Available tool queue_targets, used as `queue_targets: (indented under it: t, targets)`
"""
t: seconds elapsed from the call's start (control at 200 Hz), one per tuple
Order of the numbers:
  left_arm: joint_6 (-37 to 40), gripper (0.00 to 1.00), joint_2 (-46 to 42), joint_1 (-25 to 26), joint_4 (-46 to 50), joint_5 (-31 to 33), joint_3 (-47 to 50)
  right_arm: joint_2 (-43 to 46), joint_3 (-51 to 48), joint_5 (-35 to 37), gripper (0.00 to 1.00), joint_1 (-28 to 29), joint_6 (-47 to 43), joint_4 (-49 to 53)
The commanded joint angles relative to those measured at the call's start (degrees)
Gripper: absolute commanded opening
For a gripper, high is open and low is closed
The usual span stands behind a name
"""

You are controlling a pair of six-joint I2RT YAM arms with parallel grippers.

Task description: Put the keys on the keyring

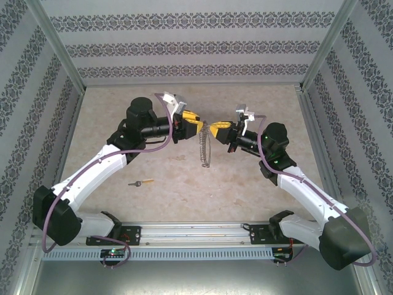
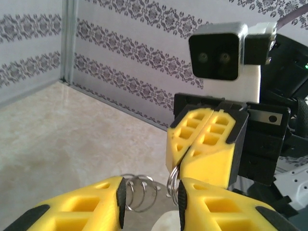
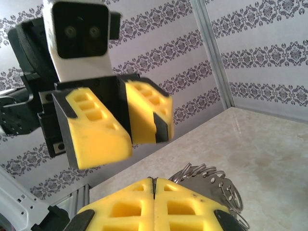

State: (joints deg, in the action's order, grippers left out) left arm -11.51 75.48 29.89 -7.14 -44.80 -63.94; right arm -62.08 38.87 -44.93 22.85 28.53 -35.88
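keyring (image 3: 211, 179) partly behind right tool (image 3: 154, 185), key (image 1: 140, 182) tiny

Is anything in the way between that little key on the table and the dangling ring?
Nothing visible. The key lies alone on the table; the keyring hangs from the shut right gripper, with only bare surface between.

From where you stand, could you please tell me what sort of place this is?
Probably a robot test cell, not a home: patterned wall panels in an aluminium frame enclose a beige tabletop, and the left arm and right arm stand on a slotted rail.
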Motion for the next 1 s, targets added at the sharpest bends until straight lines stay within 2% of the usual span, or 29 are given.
queue_targets:
  t: [0.0,0.47,0.704,0.994]
  targets:
    - [-8.18,0.35,0.58,-0.55,-8.1,-3.69,1.67,0.75,1.01,1.45,0.0,-0.15,0.44,-4.31]
    - [-27.28,0.36,5.45,-0.62,-29.03,-10.29,6.22,0.3,1.12,2.73,0.0,-0.22,0.45,-4.57]
    - [-29.91,0.3,5.96,-0.62,-32.8,-10.85,7.13,0.11,0.61,3.4,0.0,-0.6,0.29,-4.68]
    - [-32.19,0.29,6.04,-0.51,-35.33,-11.46,8.89,-0.61,0.32,3.97,0.0,-1.15,0.55,-5.3]
